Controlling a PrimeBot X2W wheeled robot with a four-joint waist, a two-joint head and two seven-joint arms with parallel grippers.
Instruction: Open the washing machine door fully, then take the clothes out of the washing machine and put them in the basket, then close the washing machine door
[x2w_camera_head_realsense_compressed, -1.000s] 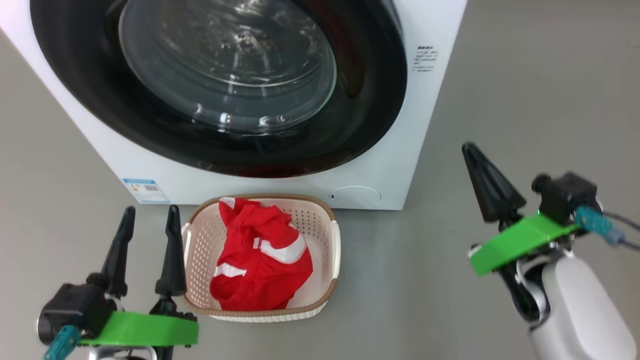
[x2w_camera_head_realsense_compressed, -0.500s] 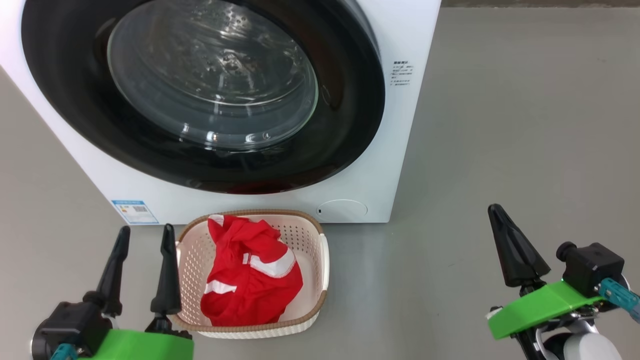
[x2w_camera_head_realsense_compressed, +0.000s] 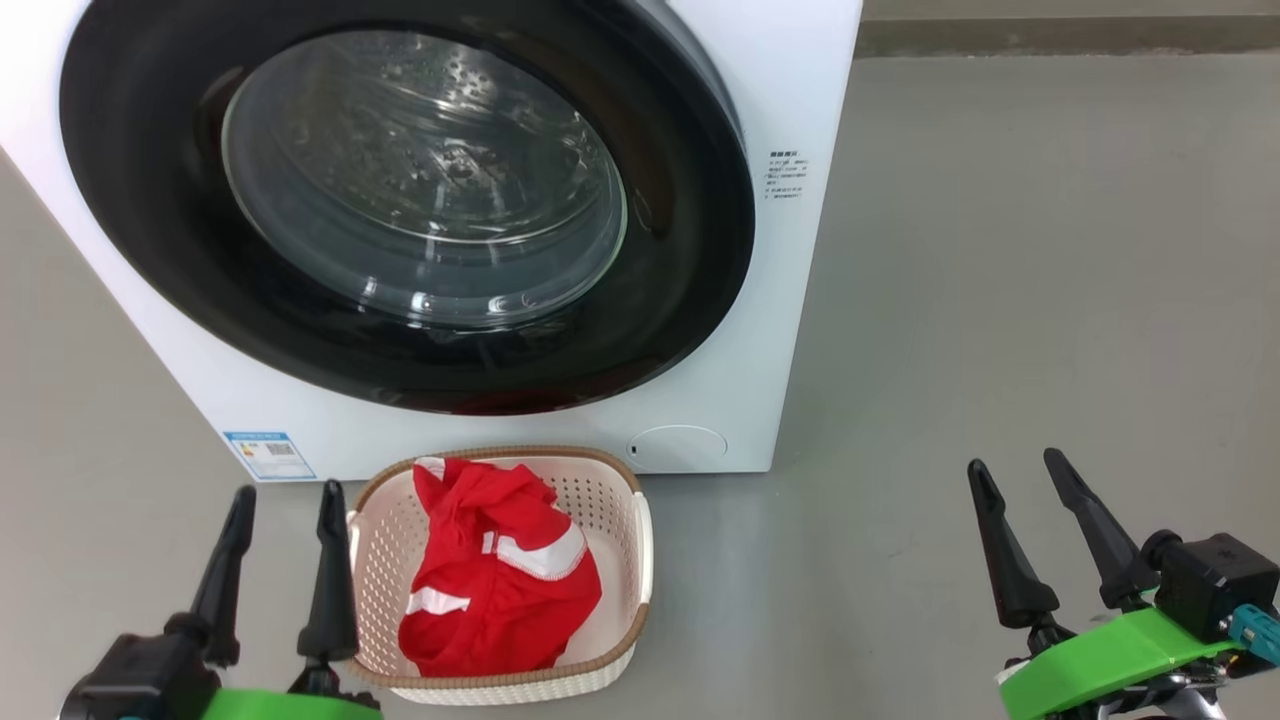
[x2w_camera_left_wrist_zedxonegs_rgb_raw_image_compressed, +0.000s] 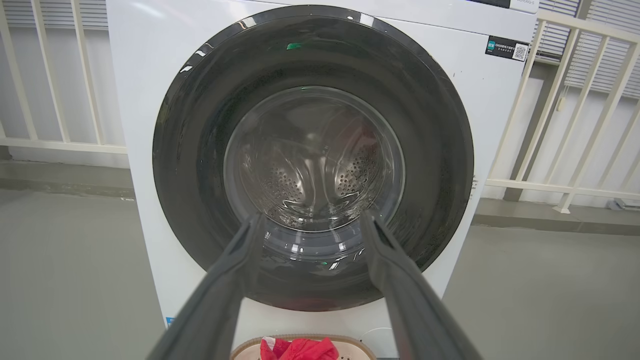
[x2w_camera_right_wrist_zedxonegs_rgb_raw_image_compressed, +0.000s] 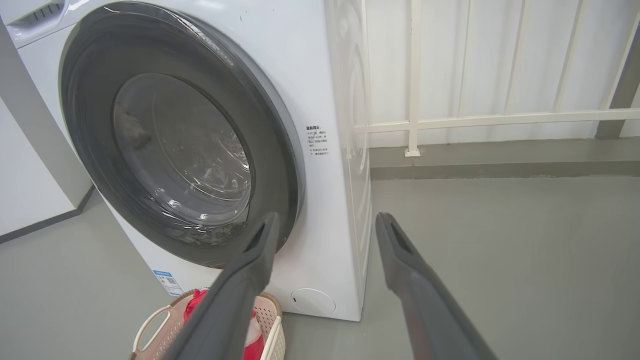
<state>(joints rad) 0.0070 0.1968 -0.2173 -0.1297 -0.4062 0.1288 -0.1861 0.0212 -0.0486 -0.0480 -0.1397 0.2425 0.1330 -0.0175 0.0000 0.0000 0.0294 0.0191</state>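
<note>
washing machine door (x2w_camera_head_realsense_compressed: 420, 190) shut behind the basket (x2w_camera_head_realsense_compressed: 612, 520), clothes (x2w_camera_head_realsense_compressed: 495, 580) in it, left gripper (x2w_camera_head_realsense_compressed: 288, 492) beside it, right gripper (x2w_camera_head_realsense_compressed: 1013, 462) well off, fingers (x2w_camera_head_realsense_compressed: 328, 570) spread on both

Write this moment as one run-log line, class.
washing machine door: shut | clothes: in basket | left pincer: open, empty | right pincer: open, empty | task: looks complete

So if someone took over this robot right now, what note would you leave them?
Left pincer: open, empty, beside the cream perforated plastic basket.
Right pincer: open, empty, over the grey floor.
Red white-striped clothes lie in the basket.
Round black-rimmed glass door looks shut on the white front-loading washing machine.
Done: seemingly every step. Left: nothing that shows.
</note>
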